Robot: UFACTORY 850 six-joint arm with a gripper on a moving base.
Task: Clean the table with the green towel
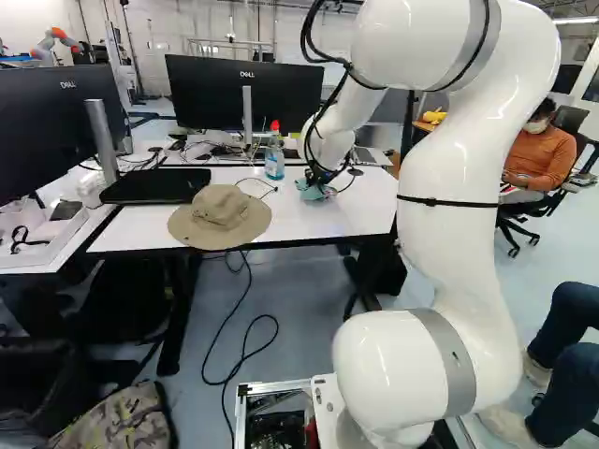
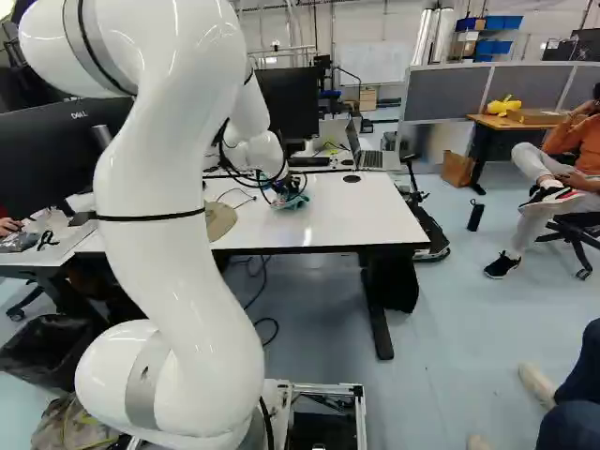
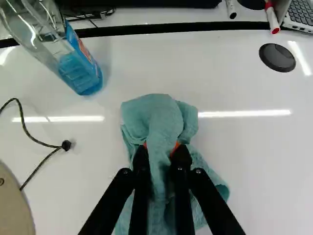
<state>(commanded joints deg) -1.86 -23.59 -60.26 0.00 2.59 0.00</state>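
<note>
My gripper [image 1: 321, 178] is low over the white table [image 1: 360, 210], and the green towel [image 1: 311, 193] lies beneath it on the tabletop. In the wrist view the gripper [image 3: 161, 151] is shut on the bunched towel [image 3: 164, 117]; a fold of cloth is pinched between the orange pads. Loose cloth spreads on the surface ahead of and beside the fingers. The towel's underside is hidden.
A spray bottle with blue liquid [image 1: 274, 155] stands near the towel. A tan hat [image 1: 221, 215] and a thin black cable [image 3: 35, 139] lie beside it. Monitors [image 1: 245, 92] and a laptop [image 2: 369, 155] stand behind. Another robot [image 1: 56, 39] is far back.
</note>
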